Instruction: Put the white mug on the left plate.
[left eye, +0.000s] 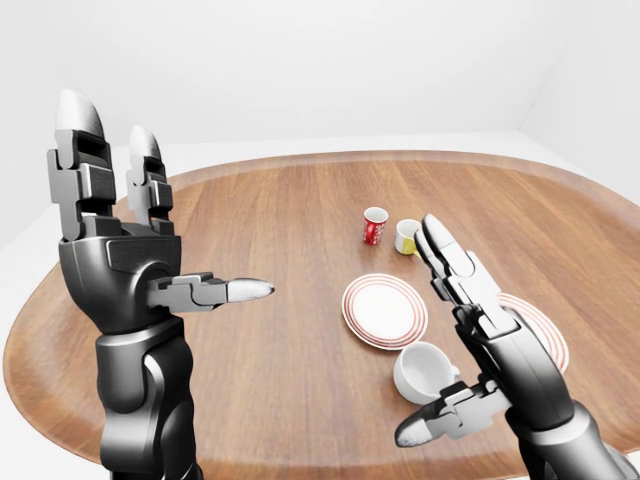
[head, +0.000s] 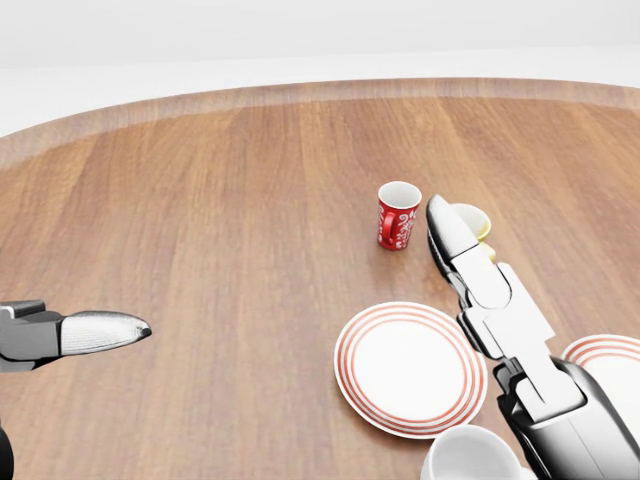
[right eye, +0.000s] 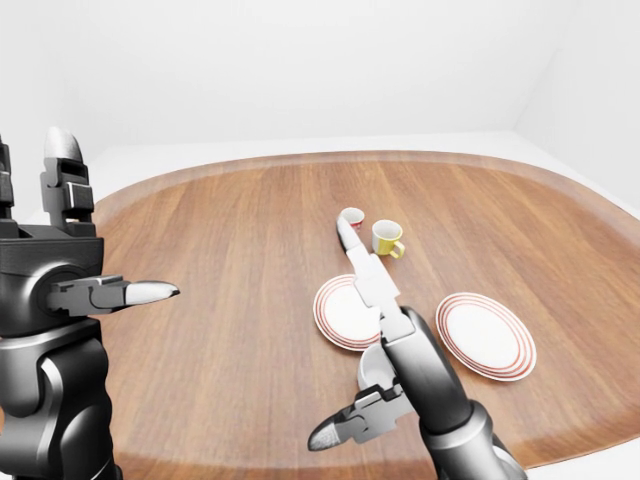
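White mug (left eye: 424, 368): sitting just inside the right hand's (left eye: 470, 345) spread fingers, ungripped.
Handling: likely rigid, smooth; wrapping the body seems safest.
Left hand (left eye: 135, 255): hanging open, well away.

No readable text, label or number shows; the red mug (head: 398, 215) bears only white swirls.

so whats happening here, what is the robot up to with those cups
The robot's right hand is open beside the white mug, fingers spread and not closed round it. The mug stands on the wooden table, just below the left plate in the left-eye view, so it is not yet on the plate. The left hand is raised, open and empty. A red mug, a yellow mug and a second plate are untouched.
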